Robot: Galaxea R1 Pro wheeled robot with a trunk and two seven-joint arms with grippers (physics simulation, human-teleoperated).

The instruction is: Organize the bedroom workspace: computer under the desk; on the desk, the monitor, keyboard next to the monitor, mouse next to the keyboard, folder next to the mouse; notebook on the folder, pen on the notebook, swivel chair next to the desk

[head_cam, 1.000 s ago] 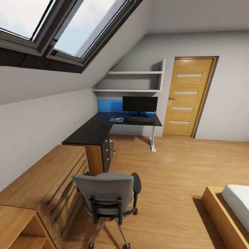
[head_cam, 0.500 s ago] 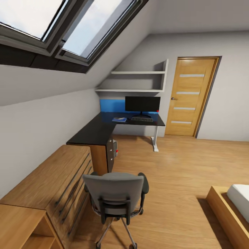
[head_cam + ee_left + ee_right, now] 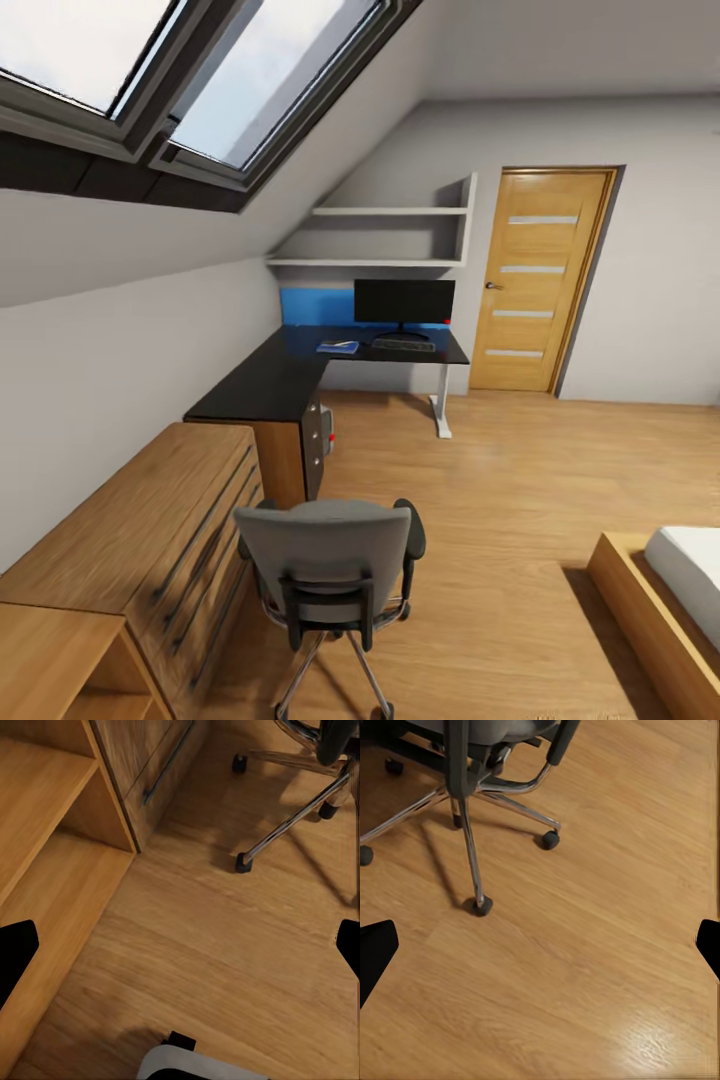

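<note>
Black desk [image 3: 270, 385] in the far corner, monitor [image 3: 404, 300] and keyboard [image 3: 403, 344] on it. Swivel chair [image 3: 330, 560] stands close, back facing us. Risk: bumping its wheels. Seat's hidden, folder unseen. Left end effector [image 3: 180, 945] and right end effector [image 3: 540, 945] spread wide, empty.

Bright skylight [image 3: 200, 90] daylight, soft shadows
</note>
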